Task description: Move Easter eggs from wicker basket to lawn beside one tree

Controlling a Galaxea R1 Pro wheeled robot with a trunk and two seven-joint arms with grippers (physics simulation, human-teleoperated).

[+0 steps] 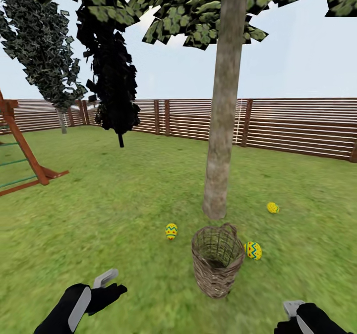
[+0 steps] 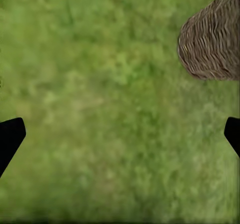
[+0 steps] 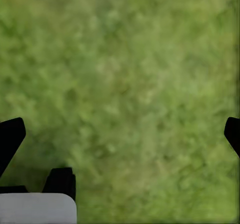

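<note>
In the head view the wicker basket (image 1: 217,261) stands on the lawn (image 1: 124,200) at the tree's (image 1: 224,126) six o'clock, with three Easter eggs (image 1: 171,231) (image 1: 253,250) (image 1: 272,207) on grass at its ten, three and one o'clock. In the left wrist view the left gripper (image 2: 120,139) is spread wide over grass, the basket's wall near one fingertip. In the right wrist view the right gripper (image 3: 120,136) is likewise spread, holding nothing.

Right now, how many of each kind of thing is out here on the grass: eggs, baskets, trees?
Easter eggs: 3 (one, one, one), all lying on the lawn
Wicker basket: 1
Trees: 3 (pale-trunked tree, black-leaved tree, far tree)
Total: 7
</note>
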